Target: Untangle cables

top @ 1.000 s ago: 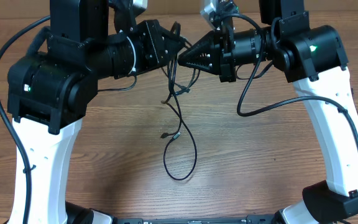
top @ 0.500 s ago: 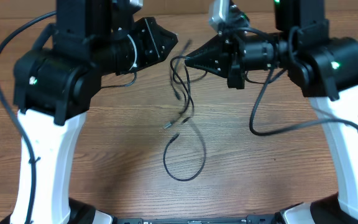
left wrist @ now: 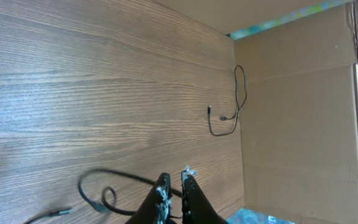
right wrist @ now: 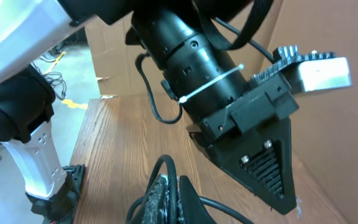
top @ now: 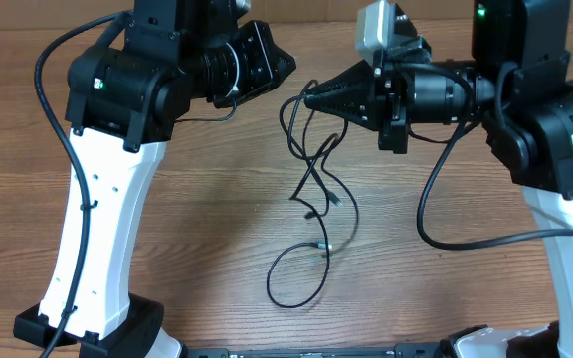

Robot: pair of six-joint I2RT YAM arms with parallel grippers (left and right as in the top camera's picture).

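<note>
Overhead, the right hand (top: 311, 97) hides where the cables (top: 311, 177) enter its tips. In the wrist views the bottom edge cuts off both it and the left hand (left wrist: 175, 177). Plug ends are too small to tell.

Bright, even light covers the brown wood-grain worktop (top: 217, 249); the thin black cables (top: 312, 179) cast faint, soft shadows. The white plastic arm shell (right wrist: 23, 25) looks washed out.
</note>
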